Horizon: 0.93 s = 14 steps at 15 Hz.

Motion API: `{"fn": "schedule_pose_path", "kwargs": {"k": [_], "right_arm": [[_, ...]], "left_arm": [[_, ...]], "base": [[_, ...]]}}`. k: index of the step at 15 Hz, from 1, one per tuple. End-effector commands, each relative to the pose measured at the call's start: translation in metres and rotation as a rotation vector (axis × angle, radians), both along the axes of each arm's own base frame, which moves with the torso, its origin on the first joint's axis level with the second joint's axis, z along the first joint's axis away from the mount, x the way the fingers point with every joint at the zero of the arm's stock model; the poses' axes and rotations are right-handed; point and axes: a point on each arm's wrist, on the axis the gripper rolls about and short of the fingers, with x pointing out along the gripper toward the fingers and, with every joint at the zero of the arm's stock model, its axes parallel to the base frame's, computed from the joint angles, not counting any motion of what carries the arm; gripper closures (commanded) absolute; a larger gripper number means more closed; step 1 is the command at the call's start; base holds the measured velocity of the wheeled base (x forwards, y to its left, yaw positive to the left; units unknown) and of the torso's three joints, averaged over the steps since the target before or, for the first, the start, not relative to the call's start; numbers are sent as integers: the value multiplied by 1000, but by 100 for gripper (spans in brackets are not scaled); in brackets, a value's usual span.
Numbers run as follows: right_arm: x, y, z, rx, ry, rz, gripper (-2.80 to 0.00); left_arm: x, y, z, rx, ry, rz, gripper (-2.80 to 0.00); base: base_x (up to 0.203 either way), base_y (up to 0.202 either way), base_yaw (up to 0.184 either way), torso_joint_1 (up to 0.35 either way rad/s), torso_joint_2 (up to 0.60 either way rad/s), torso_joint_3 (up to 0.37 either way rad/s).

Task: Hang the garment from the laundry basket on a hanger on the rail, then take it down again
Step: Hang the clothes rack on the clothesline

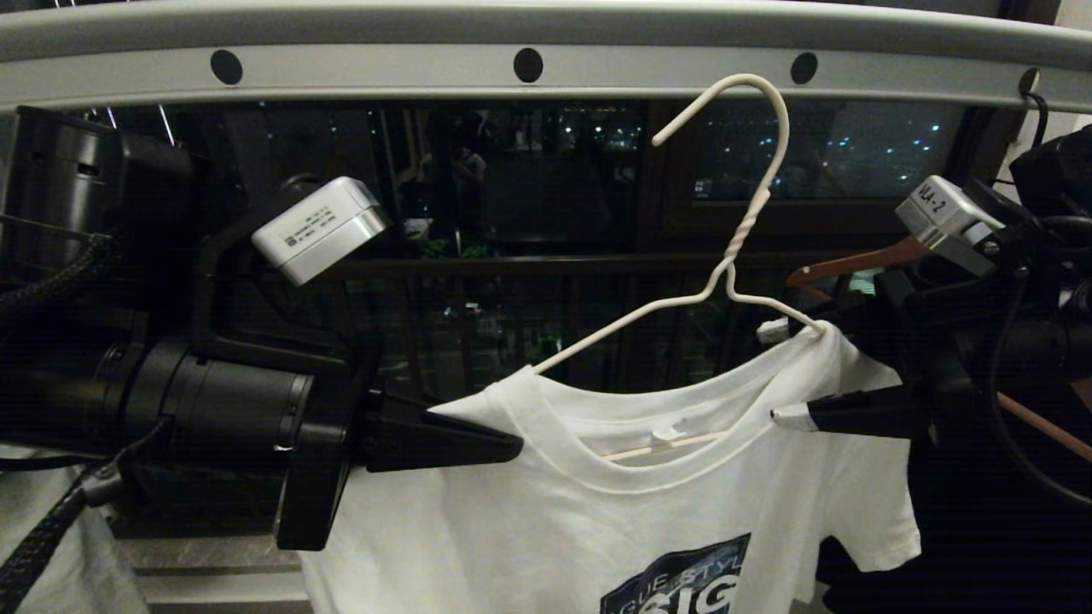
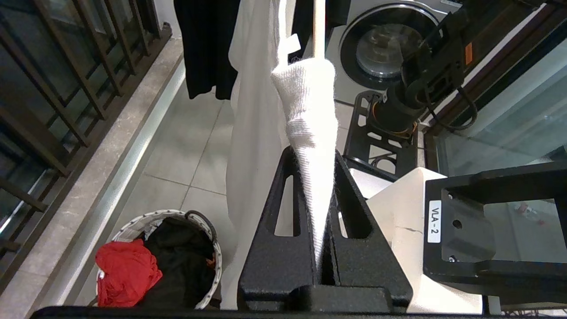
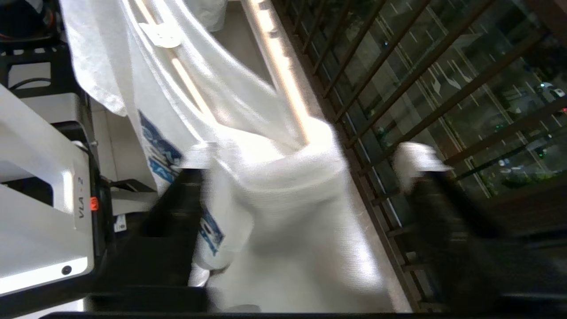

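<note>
The garment, a white T-shirt with a blue chest graphic, hangs on the white wire hanger. The hanger's hook reaches up to the lower strip of the rail; I cannot tell whether it rests on it. My left gripper is shut on the bunched shoulder of the garment, seen between the black fingers. My right gripper stands open around the other shoulder, one finger on each side, not pinching. The laundry basket stands on the floor below.
The basket holds a red cloth and a black garment. Another black garment hangs nearby, with a washing machine behind it. A brown wooden hanger is at the right. The dark balcony railing runs alongside.
</note>
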Motion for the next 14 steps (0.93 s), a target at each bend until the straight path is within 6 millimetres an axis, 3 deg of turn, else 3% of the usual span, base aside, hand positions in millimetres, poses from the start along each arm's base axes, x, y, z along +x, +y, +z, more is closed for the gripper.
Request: {"fn": "schedule_pose_path", "kwargs": {"k": [1,14], "right_arm": [[-2,1,0,1,-1,11,0],[-4,6,3,5,-10,33,0]], "left_arm": [[0,0,0,0,0,-3,0],[4,3,3,-6,-9,18,0]], "base": [[0,0,0,0,0,0],[0,0,0,0,0,0]]}}
